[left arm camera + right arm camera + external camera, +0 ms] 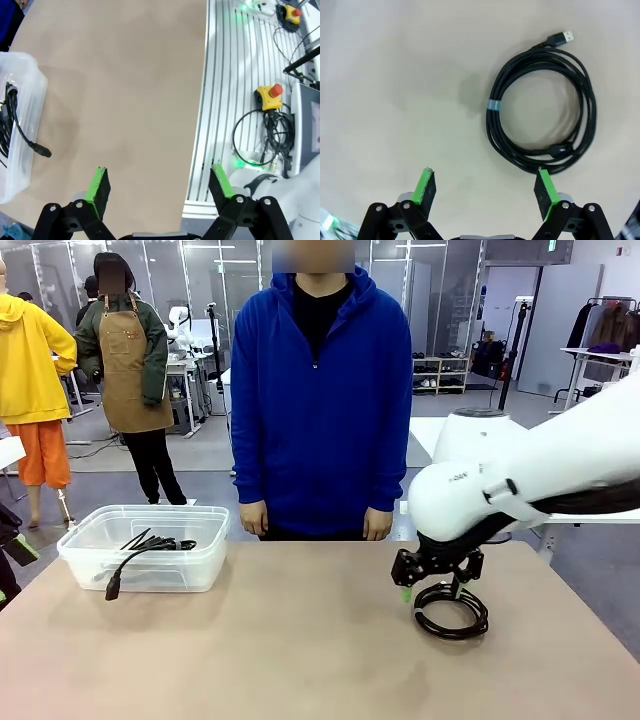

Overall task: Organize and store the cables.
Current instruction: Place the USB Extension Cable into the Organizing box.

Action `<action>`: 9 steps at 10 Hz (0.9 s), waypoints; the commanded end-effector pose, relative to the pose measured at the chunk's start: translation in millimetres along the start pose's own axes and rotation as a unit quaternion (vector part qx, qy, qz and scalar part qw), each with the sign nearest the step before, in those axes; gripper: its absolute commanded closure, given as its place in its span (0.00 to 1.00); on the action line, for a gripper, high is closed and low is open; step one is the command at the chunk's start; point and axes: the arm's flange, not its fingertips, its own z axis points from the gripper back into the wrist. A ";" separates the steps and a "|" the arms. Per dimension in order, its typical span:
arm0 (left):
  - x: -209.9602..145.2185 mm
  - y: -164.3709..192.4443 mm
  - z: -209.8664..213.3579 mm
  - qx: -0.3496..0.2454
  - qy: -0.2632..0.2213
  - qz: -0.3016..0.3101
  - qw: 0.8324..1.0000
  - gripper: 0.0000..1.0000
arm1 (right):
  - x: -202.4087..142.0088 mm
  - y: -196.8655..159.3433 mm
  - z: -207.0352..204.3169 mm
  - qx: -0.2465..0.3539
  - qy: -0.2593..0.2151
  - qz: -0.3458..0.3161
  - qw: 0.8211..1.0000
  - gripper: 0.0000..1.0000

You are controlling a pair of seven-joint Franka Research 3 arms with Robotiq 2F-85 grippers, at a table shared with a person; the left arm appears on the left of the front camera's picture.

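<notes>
Coiled cable (540,117) partly behind wide-open right pincer (486,187), left pincer (159,187) open too

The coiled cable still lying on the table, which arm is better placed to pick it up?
The right. Its gripper hangs open right above the coiled cable, one of its fingers at the coil's edge. The left gripper is open by the clear bin, across the table.

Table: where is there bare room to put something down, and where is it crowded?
The table is bare across its wide middle, between the clear bin at the robot's left and the coiled cable at its right. The near edge is free too. It is crowded around that coil, where the open right end effector hovers, and inside the bin, which holds cables.
</notes>
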 end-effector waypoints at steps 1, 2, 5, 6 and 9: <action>1.4 -0.7 -0.9 0.002 -0.002 0.007 1.000 0.00 | 17.0 6.5 -8.8 -0.004 -0.008 -0.057 0.998 0.00; 1.4 -0.7 -0.9 0.002 -0.002 0.007 1.000 0.00 | 20.3 5.9 -14.0 -0.003 -0.003 -0.065 0.998 0.00; 1.4 -0.7 -0.9 0.002 -0.002 0.007 1.000 0.00 | 37.4 6.5 -47.0 -0.016 -0.001 -0.090 0.996 0.00; 1.4 -0.7 -0.9 0.002 -0.002 0.007 1.000 0.00 | 41.5 5.8 -59.1 -0.019 -0.001 -0.095 0.995 0.00; 1.4 -0.7 -0.9 0.002 -0.002 0.007 1.000 0.00 | 48.7 0.2 -69.1 -0.013 -0.014 -0.092 0.996 0.00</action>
